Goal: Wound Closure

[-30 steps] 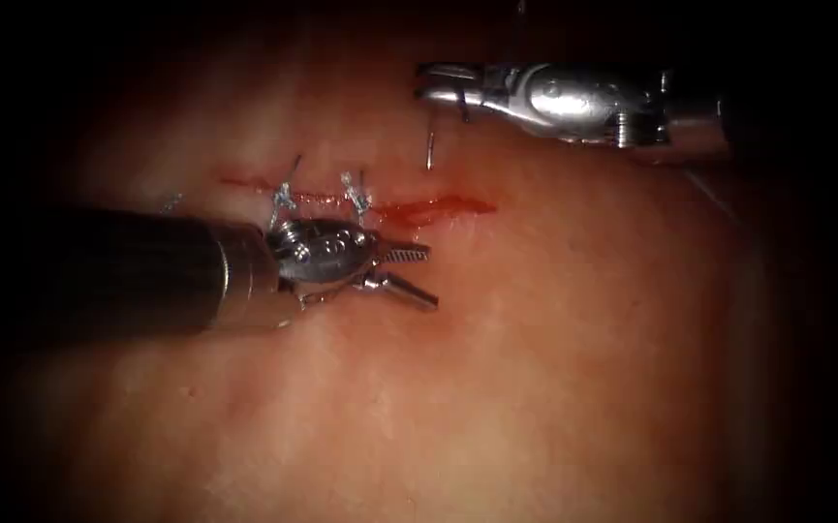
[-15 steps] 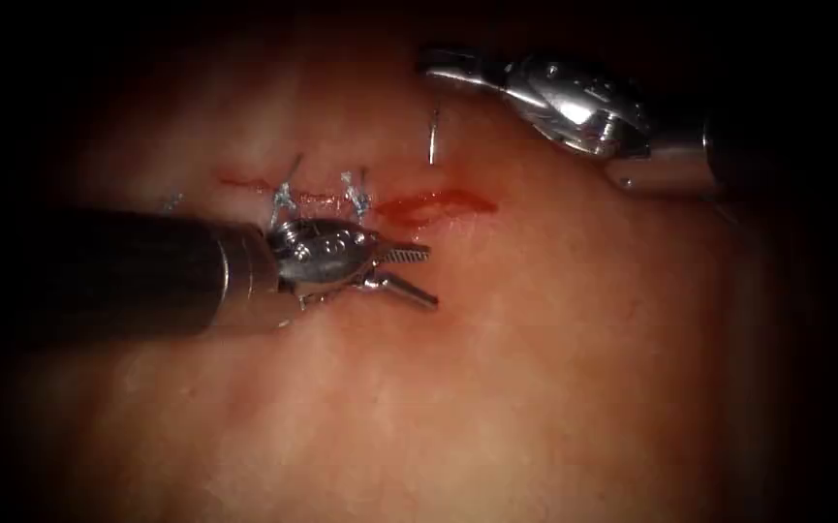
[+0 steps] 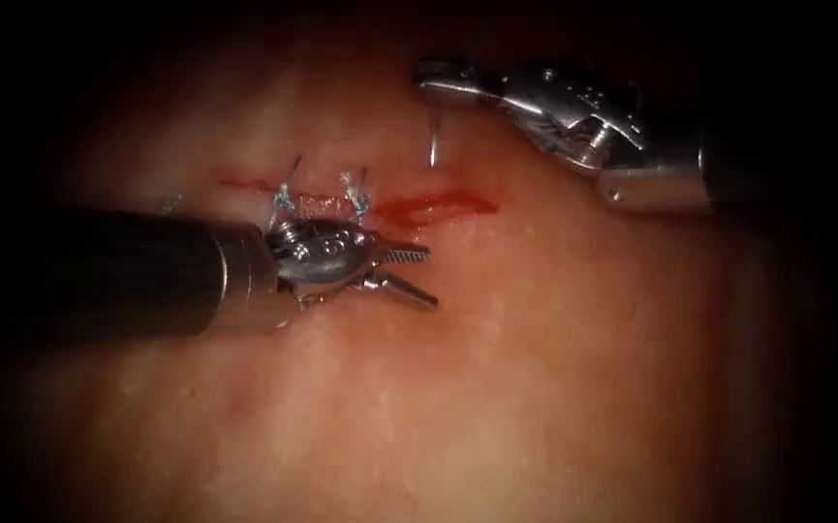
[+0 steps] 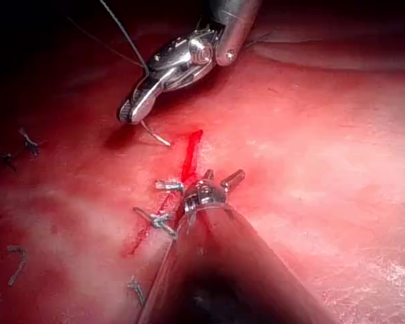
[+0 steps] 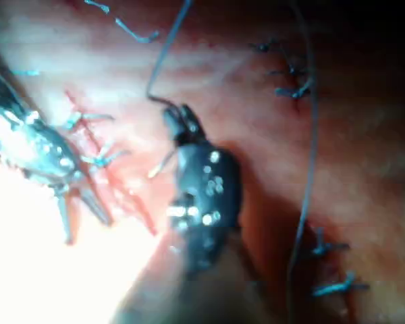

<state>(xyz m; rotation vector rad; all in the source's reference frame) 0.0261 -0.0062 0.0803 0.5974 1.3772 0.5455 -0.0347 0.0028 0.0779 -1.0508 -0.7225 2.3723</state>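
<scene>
Steel needle [image 3: 434, 142] hangs from the right tool [image 3: 430, 79], above the cut [image 3: 419, 205].

Not much of a room here: light pools in the middle, and everything fades to black from 12 through 9 o'clock.

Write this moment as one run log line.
left tool: open, empty | right tool: holds needle | needle: above tissue
</scene>
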